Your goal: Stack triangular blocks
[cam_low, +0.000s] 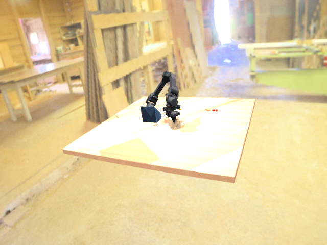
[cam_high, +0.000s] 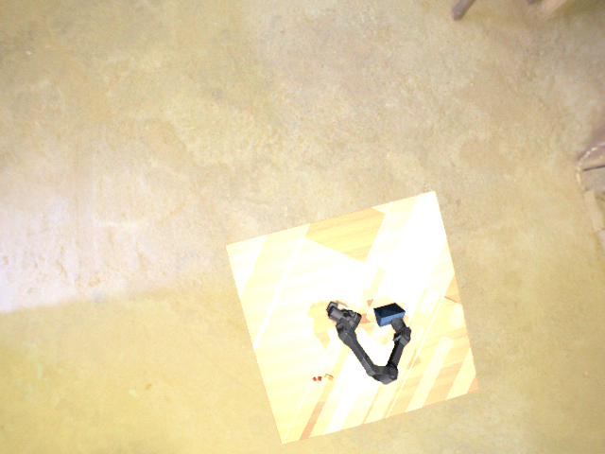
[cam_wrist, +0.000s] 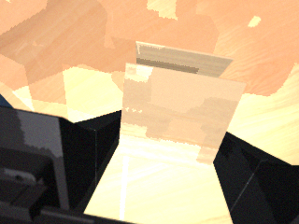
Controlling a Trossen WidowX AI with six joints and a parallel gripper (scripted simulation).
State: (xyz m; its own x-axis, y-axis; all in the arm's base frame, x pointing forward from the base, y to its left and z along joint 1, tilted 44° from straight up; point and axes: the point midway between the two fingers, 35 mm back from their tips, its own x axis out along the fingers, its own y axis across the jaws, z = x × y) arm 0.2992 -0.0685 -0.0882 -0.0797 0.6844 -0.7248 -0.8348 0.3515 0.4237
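Observation:
My gripper (cam_high: 334, 309) (cam_low: 173, 117) (cam_wrist: 167, 121) is shut on a pale, wood-coloured triangular block (cam_wrist: 182, 105) (cam_low: 176, 124). It holds the block low over the middle of the table (cam_high: 273, 293) (cam_low: 211, 158). I cannot tell whether the block touches the table. In the wrist view the block's flat face fills the gap between my two dark fingers. The other triangular block (cam_high: 389, 313) (cam_low: 150, 114) is pale and wood-coloured too. It sits at the gripper, right behind the held block. Only its upper part shows, just beyond the held block, near the middle of the wrist view.
Two tiny red pieces (cam_high: 316, 378) (cam_low: 214, 109) and a small orange piece (cam_high: 328, 376) (cam_low: 207, 109) lie on the table on the far side of the arm. The table top has patchy wood colours. Its edges drop to the workshop floor on all sides.

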